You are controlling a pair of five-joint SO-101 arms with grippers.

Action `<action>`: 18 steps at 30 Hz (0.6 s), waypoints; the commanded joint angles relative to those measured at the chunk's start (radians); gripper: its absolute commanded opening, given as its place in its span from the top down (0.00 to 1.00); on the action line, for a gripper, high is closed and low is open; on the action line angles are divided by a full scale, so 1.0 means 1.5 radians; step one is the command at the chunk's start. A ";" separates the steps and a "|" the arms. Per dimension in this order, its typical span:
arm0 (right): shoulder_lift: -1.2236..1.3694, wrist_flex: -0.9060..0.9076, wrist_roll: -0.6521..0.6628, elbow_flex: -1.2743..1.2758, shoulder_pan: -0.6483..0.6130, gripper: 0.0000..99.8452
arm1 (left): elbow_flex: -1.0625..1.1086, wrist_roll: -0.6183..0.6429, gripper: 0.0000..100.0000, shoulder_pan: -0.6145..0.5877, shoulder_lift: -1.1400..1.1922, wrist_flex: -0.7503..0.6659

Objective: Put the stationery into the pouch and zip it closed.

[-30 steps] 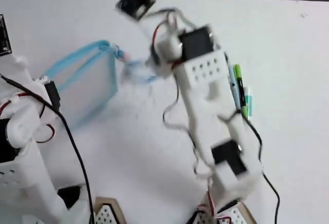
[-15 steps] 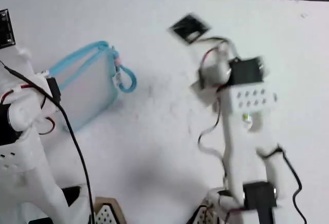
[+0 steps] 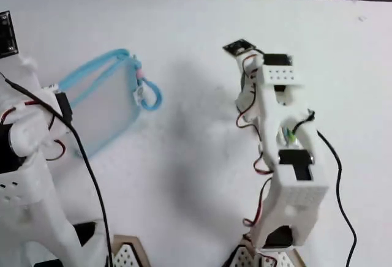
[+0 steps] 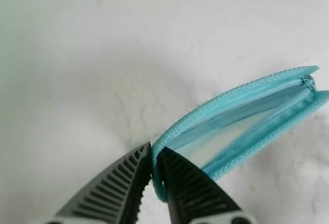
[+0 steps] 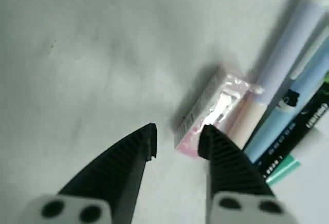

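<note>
Two hazards: left jaws, clamped on the pouch [image 4: 241, 112] rim, may slip; right jaws, apart, may knock the eraser [image 5: 205, 112].

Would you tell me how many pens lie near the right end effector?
3. A lavender pen lies beside the pink eraser, a blue pen beside it, a black pen beyond that; others may be hidden.

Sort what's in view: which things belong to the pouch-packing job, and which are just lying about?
Part of the job:
- pouch, zip open
- left gripper, shut on the pouch's edge
- eraser
- pens beside the eraser
- right gripper, open near the eraser

Just there:
- table
- cable of an arm
</note>
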 commanded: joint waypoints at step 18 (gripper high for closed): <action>0.072 -0.142 -0.153 -0.004 0.022 0.78 | -0.008 0.005 0.98 -0.006 0.001 0.001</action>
